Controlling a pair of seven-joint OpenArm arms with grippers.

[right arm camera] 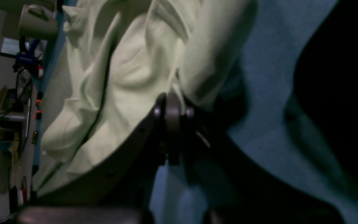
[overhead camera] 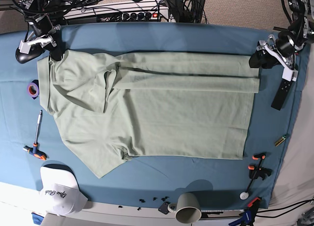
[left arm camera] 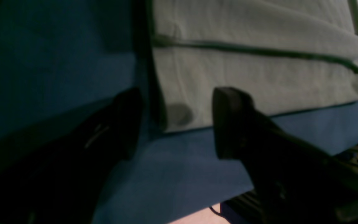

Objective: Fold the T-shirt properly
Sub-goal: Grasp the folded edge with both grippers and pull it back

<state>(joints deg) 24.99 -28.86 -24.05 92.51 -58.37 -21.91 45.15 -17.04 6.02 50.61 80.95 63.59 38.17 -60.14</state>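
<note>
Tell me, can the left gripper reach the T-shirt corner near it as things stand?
Probably yes. The left gripper is open beside the T-shirt corner, and only bare blue cloth lies between them.

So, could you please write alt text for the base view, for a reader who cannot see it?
A pale green T-shirt lies spread on a blue table cloth, its top edge folded over. The right gripper is shut on the T-shirt's upper left corner; the left gripper, open, is at its upper right corner. A white cap and a mug sit near the front edge.
</note>
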